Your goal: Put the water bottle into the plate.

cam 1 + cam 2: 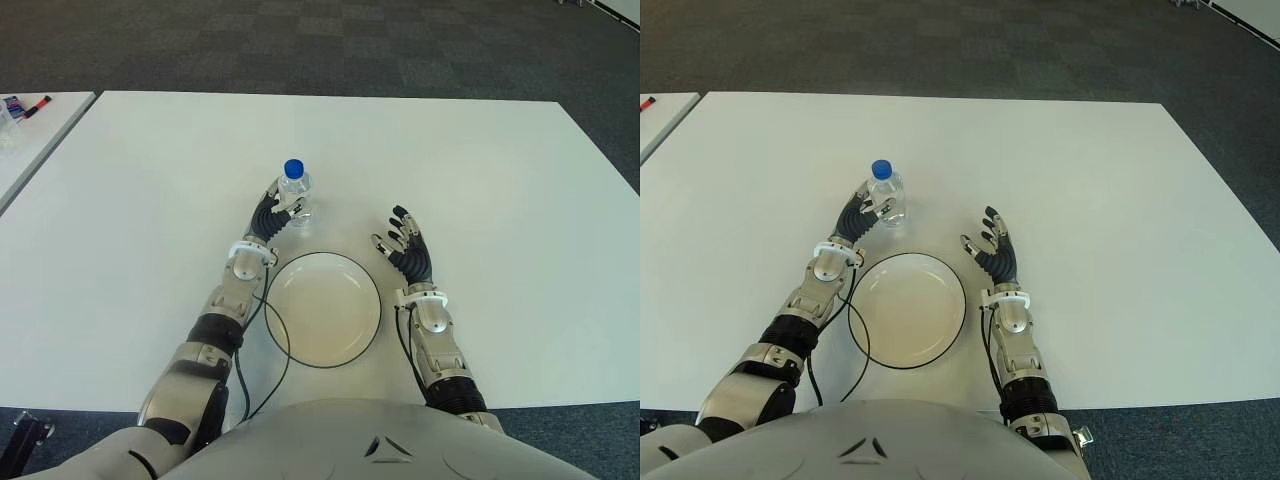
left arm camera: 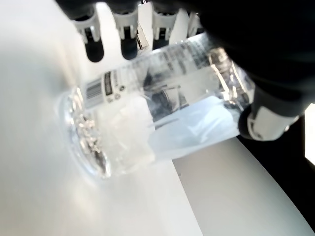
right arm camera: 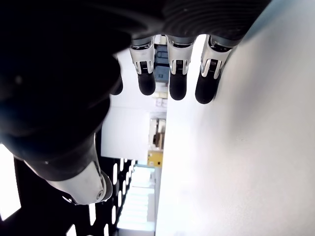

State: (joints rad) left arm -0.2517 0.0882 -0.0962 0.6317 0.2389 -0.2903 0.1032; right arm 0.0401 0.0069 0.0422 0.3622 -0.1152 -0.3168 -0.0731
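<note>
A clear water bottle (image 1: 295,192) with a blue cap stands upright on the white table (image 1: 480,180), just behind the plate's far left rim. My left hand (image 1: 272,215) is open around the bottle's left side. In the left wrist view the fingers (image 2: 128,42) are straight beside the bottle (image 2: 162,98) and the thumb (image 2: 266,118) is on its other side. The white plate (image 1: 322,308) with a dark rim lies on the table between my forearms, with nothing in it. To the plate's right, my right hand (image 1: 405,245) has its fingers (image 3: 177,83) spread and holds nothing.
A black cable (image 1: 277,345) loops along the plate's left rim from my left arm. A second table (image 1: 30,130) at the far left carries markers. Dark carpet lies beyond the table's far edge.
</note>
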